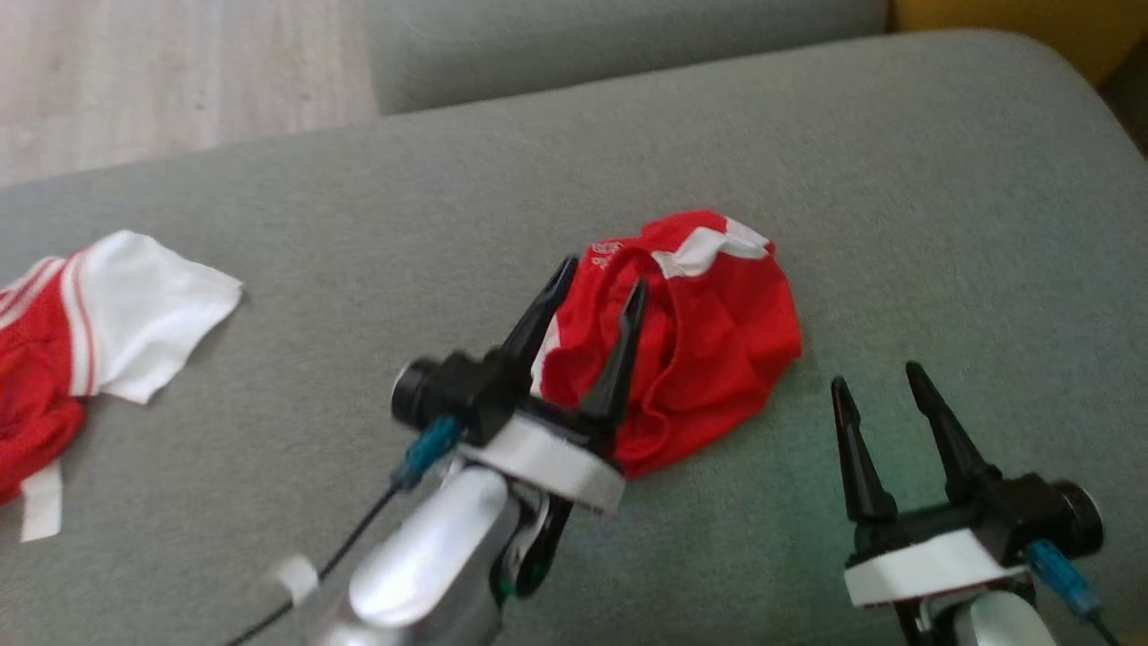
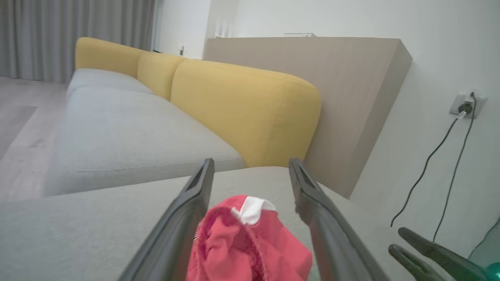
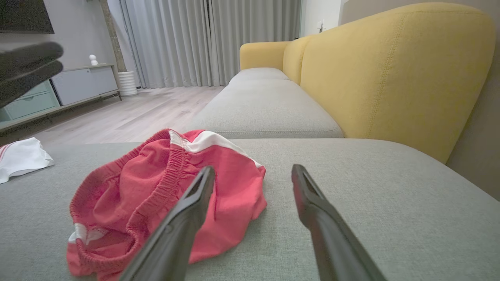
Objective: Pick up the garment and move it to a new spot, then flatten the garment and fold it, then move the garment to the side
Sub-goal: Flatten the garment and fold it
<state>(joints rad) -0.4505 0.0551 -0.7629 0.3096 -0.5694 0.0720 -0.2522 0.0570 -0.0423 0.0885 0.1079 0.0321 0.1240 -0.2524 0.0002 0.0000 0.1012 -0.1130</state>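
Head view: left gripper (image 1: 604,274) over red garment (image 1: 717,332), right gripper (image 1: 877,374) beside it, jaws wide, empty.

Head view: steep down onto cushion (image 1: 897,179). Wrist views: low, near; share garment (image 3: 117,187).

The left hand (image 1: 604,274), smeared by blur, covers the near left part of the red garment (image 1: 717,332), so the cloth's edge there cannot be traced. The white print (image 1: 608,251) on its waistband is too small to read. Well left of the red garment, a second garment (image 1: 117,314) is cut off by the picture's edge. In the left wrist view the red garment's near part runs off the bottom, and to its right the right hand (image 2: 395,239) is cut at the corner.
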